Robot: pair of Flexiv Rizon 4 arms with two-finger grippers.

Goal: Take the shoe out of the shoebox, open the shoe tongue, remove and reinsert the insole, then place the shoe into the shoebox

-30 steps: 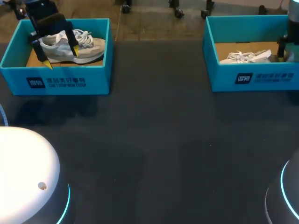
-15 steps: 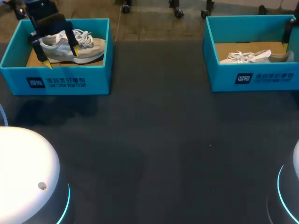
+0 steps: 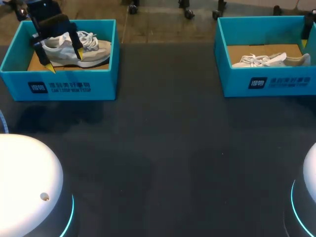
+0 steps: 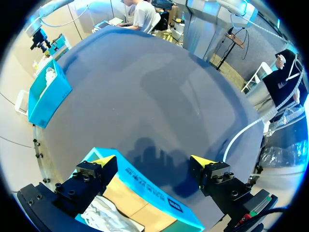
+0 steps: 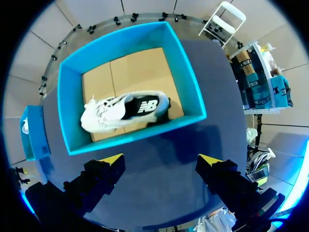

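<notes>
White shoe [image 3: 74, 53] upright in left teal shoebox [image 3: 101, 81], second shoe [image 3: 269, 60] upright in right shoebox [image 3: 234, 84]

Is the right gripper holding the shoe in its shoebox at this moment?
No, the right gripper hangs open with nothing between its fingers, while the shoe stands upright on the floor of the shoebox.

Two shoeboxes: left shoebox [image 3: 106, 81], right shoebox [image 3: 232, 85]. Two shoes, seemingly one each: left shoe [image 3: 91, 49], right shoe [image 3: 266, 60].
</notes>
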